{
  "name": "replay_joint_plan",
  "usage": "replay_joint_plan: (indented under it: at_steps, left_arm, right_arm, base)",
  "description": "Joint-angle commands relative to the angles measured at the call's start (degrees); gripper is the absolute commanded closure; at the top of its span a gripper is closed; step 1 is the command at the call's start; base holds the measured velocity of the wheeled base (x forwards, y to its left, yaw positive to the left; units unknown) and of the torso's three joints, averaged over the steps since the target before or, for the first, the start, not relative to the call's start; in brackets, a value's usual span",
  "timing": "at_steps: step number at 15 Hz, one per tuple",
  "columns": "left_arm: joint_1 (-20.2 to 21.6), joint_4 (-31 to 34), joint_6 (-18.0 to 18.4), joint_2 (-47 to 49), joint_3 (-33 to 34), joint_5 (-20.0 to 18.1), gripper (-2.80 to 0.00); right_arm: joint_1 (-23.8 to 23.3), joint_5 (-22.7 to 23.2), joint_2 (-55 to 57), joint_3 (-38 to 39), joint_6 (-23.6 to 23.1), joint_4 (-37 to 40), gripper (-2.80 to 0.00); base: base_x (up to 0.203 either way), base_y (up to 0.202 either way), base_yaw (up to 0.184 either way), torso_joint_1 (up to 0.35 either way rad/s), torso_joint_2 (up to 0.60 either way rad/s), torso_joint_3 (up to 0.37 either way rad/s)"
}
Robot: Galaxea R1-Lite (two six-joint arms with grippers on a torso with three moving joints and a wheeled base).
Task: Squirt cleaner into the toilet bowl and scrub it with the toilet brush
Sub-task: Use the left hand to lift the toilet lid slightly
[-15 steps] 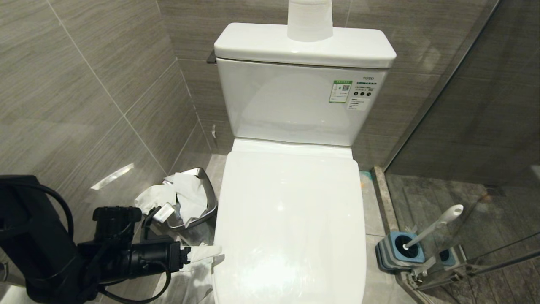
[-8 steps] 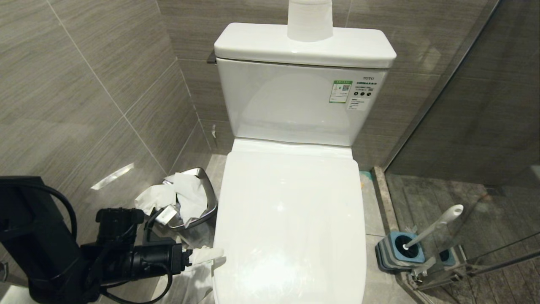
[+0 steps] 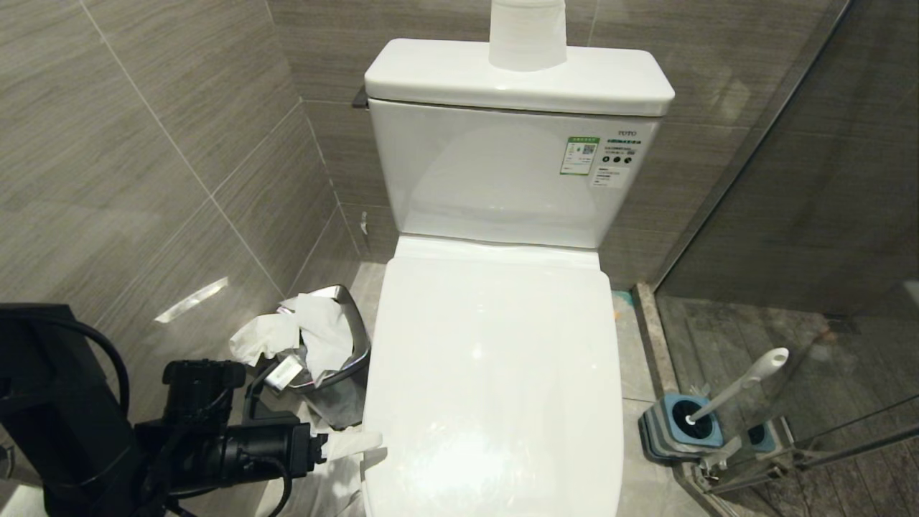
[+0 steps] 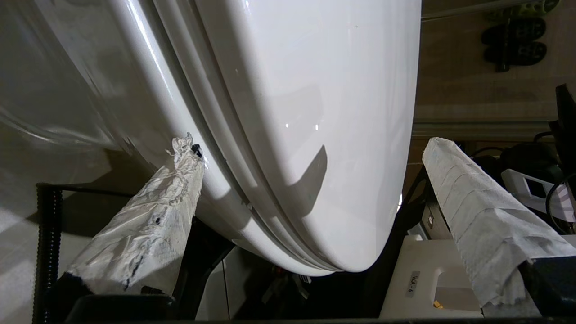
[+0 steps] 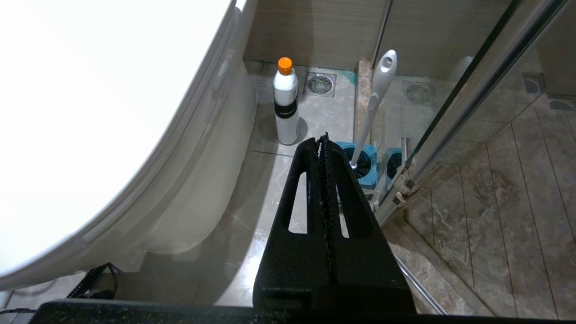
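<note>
Left gripper moved slightly; steel bin (image 3: pixel 332 359) holds paper (image 3: pixel 301 332).

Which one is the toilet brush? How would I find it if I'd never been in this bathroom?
Start at the big white toilet with its lid shut. Look at the floor on its right, by the glass shower door, for a square grey-and-blue holder. The toilet brush leans out of it: the only long, slim white handle with a rounded knob, unlike the orange-capped bottle nearby.
</note>
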Motion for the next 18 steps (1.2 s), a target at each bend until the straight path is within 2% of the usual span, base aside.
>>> replay_joint_plan:
  at_steps: [1,14,18]
  left_arm:
    - [-0.5,-1.6,-0.2,-0.5,0.5,-0.3,-2.8]
    - [-5.4,-4.2,0.5,0.7,1.4,0.0,-2.8]
    - [-8.0,-5.0,-0.2,0.3,4.0,-0.4,-2.8]
  right_arm:
    - [0.1,0.0,0.0,0.0,0.0,0.0,0.0]
    - [0.1,0.0,0.0,0.0,0.0,0.0,0.0]
    - [0.1,0.0,0.0,0.0,0.0,0.0,0.0]
  base:
    - [0.0,0.0,0.0,0.0,0.0,0.0]
    - [0.0,0.0,0.0,0.0,0.0,0.0]
    - [0.0,0.0,0.0,0.0,0.0,0.0]
